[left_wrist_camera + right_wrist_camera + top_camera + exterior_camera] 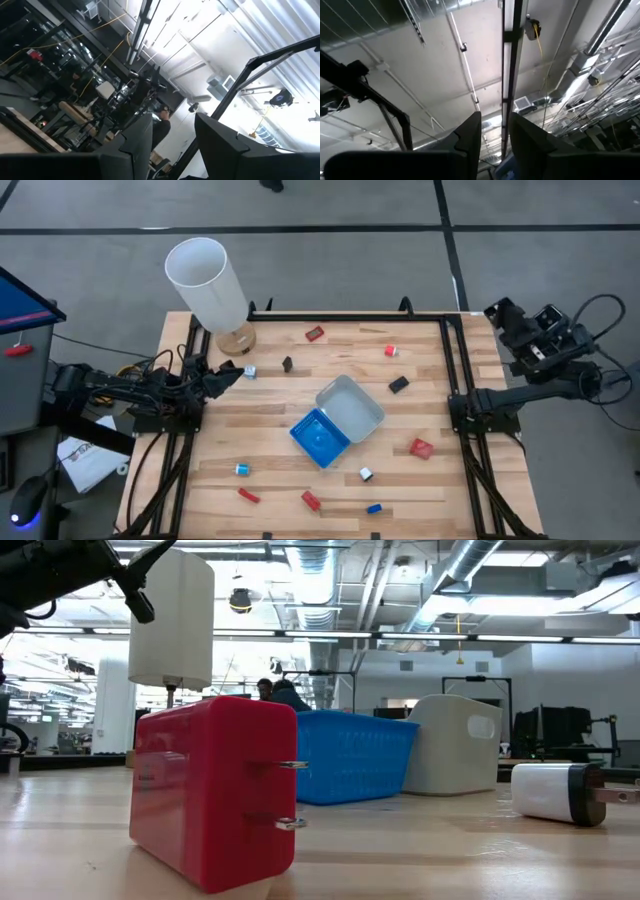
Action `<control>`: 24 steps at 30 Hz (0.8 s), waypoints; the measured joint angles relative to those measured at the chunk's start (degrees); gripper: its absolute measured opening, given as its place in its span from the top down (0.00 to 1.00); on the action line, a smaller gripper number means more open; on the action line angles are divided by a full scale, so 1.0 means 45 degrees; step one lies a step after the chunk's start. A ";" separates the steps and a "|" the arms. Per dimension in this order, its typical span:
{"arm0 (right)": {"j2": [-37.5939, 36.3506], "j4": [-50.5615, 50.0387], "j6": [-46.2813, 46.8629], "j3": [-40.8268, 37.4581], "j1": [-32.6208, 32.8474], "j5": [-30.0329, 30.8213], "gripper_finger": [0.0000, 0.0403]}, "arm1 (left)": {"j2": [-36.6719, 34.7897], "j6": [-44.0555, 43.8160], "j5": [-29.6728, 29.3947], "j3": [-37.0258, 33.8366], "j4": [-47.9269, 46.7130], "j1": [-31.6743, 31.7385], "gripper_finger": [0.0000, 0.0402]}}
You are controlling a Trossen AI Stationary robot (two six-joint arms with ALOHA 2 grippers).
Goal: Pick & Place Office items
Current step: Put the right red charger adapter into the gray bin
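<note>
While the left gripper [232, 373] at the table's left edge and the right gripper [497, 311] off its upper right both hold their fingers slightly apart on nothing, office items [421, 448] lie scattered around two central trays [352, 405].

Ahead of the left gripper [232, 373] lie a small cube and a small black item; the white cylinder [208, 282] towers beside it, and two trays [338, 421] block the middle.
</note>
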 joint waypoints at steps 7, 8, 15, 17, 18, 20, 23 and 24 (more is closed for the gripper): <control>0.1206 -0.0876 0.1766 0.0037 0.0000 -0.0738 0.74 | 0.0000 0.0000 -0.0042 0.0003 0.0019 0.0000 0.64; 0.1421 -0.1451 0.2128 0.0149 -0.0009 -0.0688 0.73 | 0.0000 0.0000 -0.0109 0.0005 0.0025 -0.0004 0.64; 0.3290 -0.6414 0.3768 0.2415 0.0348 -0.0736 0.50 | 0.0000 -0.0003 -0.0120 0.0001 0.0278 0.0000 0.64; 0.3836 -0.7901 0.3777 0.3340 0.0703 -0.0736 0.43 | 0.0000 -0.0006 -0.0117 0.0001 0.0271 0.0000 0.64; 0.4085 -0.8872 0.3795 0.3840 0.0894 -0.0742 0.41 | -0.0001 -0.0020 -0.0117 0.0005 0.0271 0.0000 0.64; 0.4617 -1.0911 0.4284 0.4846 0.1252 -0.0774 0.37 | -0.0005 -0.0036 -0.0117 0.0002 0.0269 0.0000 0.64; 0.5637 -1.3808 0.5527 0.6040 0.1913 -0.0692 0.35 | -0.0005 -0.0019 -0.0117 0.0000 0.0267 -0.0001 0.64; 0.5995 -1.4647 0.5995 0.6291 0.2206 -0.0688 0.35 | -0.0005 -0.0016 -0.0117 0.0003 0.0267 0.0000 0.64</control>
